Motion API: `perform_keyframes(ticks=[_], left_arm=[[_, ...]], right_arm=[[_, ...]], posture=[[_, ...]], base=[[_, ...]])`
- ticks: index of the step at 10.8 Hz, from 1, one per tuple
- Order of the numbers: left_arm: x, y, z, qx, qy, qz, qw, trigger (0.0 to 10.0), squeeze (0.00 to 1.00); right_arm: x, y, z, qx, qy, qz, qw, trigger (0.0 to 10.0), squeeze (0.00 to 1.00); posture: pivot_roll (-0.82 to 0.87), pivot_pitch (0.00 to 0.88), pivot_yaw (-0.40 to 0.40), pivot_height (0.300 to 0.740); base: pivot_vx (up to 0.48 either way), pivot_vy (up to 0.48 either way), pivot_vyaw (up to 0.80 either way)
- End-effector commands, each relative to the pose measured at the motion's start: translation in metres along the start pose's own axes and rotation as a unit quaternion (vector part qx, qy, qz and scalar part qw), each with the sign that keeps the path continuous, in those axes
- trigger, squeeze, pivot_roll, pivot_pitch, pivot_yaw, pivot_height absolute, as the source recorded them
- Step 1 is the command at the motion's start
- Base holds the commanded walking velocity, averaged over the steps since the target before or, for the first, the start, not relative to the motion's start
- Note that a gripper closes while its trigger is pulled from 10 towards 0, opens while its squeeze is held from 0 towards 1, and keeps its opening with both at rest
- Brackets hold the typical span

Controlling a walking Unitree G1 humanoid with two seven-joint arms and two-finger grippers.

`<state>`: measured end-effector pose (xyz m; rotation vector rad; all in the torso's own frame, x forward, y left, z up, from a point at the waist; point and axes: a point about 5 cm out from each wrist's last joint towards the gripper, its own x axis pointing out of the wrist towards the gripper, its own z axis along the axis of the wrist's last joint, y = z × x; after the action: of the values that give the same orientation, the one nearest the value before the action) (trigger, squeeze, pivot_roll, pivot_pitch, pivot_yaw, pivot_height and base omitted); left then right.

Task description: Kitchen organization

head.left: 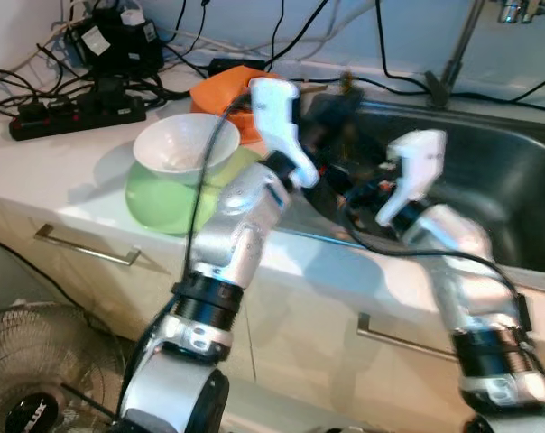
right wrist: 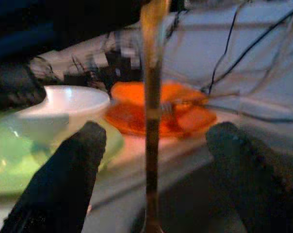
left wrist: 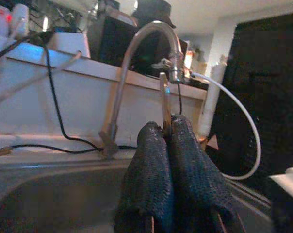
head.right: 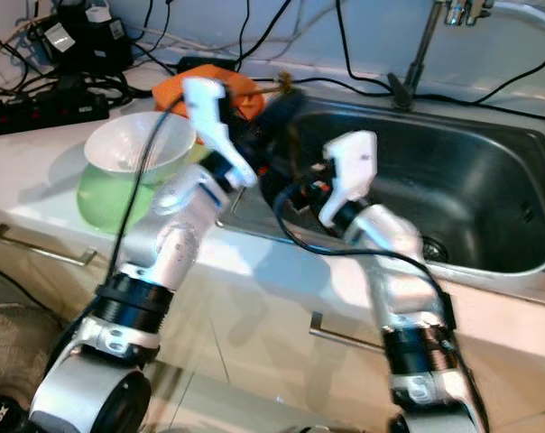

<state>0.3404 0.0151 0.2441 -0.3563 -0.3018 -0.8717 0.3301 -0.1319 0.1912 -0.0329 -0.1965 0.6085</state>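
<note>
My left gripper [head.left: 334, 115] hangs over the sink's left rim, shut on a thin brass-coloured utensil [left wrist: 164, 99] that sticks up past its fingertips [left wrist: 154, 133]. The utensil's tip [head.left: 346, 82] shows above the gripper. Just below and to the right, my right gripper [right wrist: 154, 141] is open, and the utensil's handle [right wrist: 152, 102] hangs between its two fingers [right wrist: 64, 179] without touching them. On the counter to the left, a white bowl [head.left: 178, 144] sits on a green plate [head.left: 164, 203]. Orange plates [head.left: 226, 93] are stacked behind the bowl.
The steel sink [head.left: 494, 185] lies to the right, with its faucet [head.left: 457, 50] at the back. A black power strip [head.left: 74, 115] and tangled cables crowd the counter's back left. Cabinet drawer handles [head.left: 85, 245] run below the counter, and a floor fan [head.left: 33, 379] stands at lower left.
</note>
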Motion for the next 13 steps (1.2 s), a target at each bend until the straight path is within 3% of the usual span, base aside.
perform_keyframes(ticks=[1,5,6,7,13], left_arm=[[0.0017,-0.0011,0.0046,0.012,-0.002,-0.005,1.000,10.0,0.00],[-0.0015,0.0076,0.0084,0.023,-0.001,0.007,1.000,10.0,0.00],[-0.0016,0.0073,0.0078,0.021,0.000,0.006,1.000,10.0,0.00],[-0.0013,0.0062,0.0073,0.018,0.000,0.003,1.000,10.0,0.00],[-0.0007,0.0012,0.0039,0.005,0.005,-0.011,1.000,10.0,0.00]], right_arm=[[0.0003,-0.0008,0.0051,-0.013,-0.008,0.002,1.000,10.0,0.00],[-0.0023,-0.0069,0.0038,-0.022,-0.006,-0.011,1.000,10.0,0.00],[-0.0016,-0.0060,0.0034,-0.019,-0.007,-0.010,1.000,4.2,0.00],[-0.0010,-0.0053,0.0026,-0.018,-0.007,-0.009,1.000,0.0,0.00],[0.0016,0.0012,-0.0012,-0.010,-0.006,0.003,1.000,0.0,0.00]], posture=[[0.02,0.013,0.035,0.740],[0.02,0.015,0.036,0.740],[0.02,0.015,0.036,0.740],[0.02,0.016,0.037,0.740],[0.02,0.015,0.036,0.740]], base=[[0.000,0.000,0.00],[0.000,0.000,0.00],[0.000,0.000,0.00],[0.000,0.000,0.00],[0.000,0.000,0.00]])
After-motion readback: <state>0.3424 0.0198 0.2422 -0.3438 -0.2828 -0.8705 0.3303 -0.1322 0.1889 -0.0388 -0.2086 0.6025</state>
